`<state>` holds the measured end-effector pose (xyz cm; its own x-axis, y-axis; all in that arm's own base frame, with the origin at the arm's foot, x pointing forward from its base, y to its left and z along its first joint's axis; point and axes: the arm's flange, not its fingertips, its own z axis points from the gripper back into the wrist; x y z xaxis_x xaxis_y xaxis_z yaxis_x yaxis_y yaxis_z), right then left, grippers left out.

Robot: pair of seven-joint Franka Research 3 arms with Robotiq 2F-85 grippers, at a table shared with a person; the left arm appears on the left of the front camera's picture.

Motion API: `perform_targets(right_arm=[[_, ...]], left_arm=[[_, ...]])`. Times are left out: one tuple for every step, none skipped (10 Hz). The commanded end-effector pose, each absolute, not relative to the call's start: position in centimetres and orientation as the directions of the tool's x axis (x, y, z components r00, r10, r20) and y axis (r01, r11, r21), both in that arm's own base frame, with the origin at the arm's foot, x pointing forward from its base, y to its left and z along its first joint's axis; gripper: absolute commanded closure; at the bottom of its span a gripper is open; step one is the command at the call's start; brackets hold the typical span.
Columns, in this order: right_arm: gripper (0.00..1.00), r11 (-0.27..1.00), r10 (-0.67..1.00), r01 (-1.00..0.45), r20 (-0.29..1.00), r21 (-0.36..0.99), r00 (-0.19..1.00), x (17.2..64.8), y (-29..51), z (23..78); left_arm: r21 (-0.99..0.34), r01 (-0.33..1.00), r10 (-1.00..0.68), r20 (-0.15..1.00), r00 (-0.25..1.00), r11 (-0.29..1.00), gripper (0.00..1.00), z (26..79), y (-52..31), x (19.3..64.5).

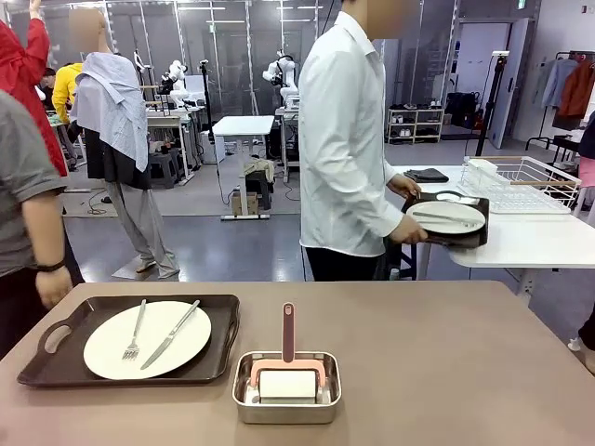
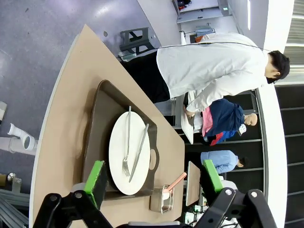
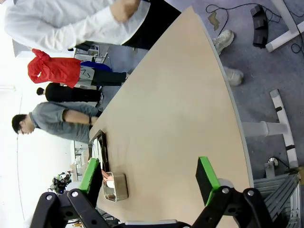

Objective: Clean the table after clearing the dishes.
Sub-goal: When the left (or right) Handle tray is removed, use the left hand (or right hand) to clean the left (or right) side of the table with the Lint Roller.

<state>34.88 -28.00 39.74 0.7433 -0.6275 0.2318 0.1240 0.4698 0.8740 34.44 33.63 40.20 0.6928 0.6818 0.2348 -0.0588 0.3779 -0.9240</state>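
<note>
On the brown table, at its left, a dark tray holds a white plate with a fork and a knife. A person in a white shirt stands at the far side, turned to a white side table, holding a second tray with a plate. My left gripper hangs open high up, short of the near tray and its plate. My right gripper is open over the bare table.
A steel pan with a pink-handled roller sits near the table's front middle. The white side table at the far right carries a wire dish rack. Another person stands by the left end.
</note>
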Motion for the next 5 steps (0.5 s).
perform_targets(right_arm=[[0.0, 0.464, -0.628, 0.118, 0.233, 0.878, 0.743, 34.7, -28.1, 39.8], [0.0, 0.464, -0.628, 0.118, 0.233, 0.878, 0.743, 34.7, -28.1, 39.8], [0.0, 0.47, -0.628, 0.124, 0.232, 0.874, 0.743, 34.9, -28.0, 39.7], [0.0, 0.511, -0.558, 0.054, 0.283, 0.858, 0.781, 37.5, -25.9, 41.7], [0.0, 0.554, -0.475, -0.006, 0.323, 0.832, 0.819, 40.8, -23.0, 43.8]], left_arm=[[-0.928, -0.054, 0.684, 0.232, 0.692, 0.369, 0.0, 40.1, 33.8, 34.1], [-0.928, -0.054, 0.684, 0.232, 0.692, 0.369, 0.0, 40.1, 33.8, 34.1], [-0.928, -0.054, 0.684, 0.232, 0.692, 0.369, 0.0, 40.1, 33.8, 34.1], [-0.928, -0.054, 0.684, 0.232, 0.692, 0.369, 0.0, 40.1, 33.8, 34.1], [-0.928, -0.054, 0.684, 0.232, 0.692, 0.369, 0.0, 40.1, 33.8, 34.1]])
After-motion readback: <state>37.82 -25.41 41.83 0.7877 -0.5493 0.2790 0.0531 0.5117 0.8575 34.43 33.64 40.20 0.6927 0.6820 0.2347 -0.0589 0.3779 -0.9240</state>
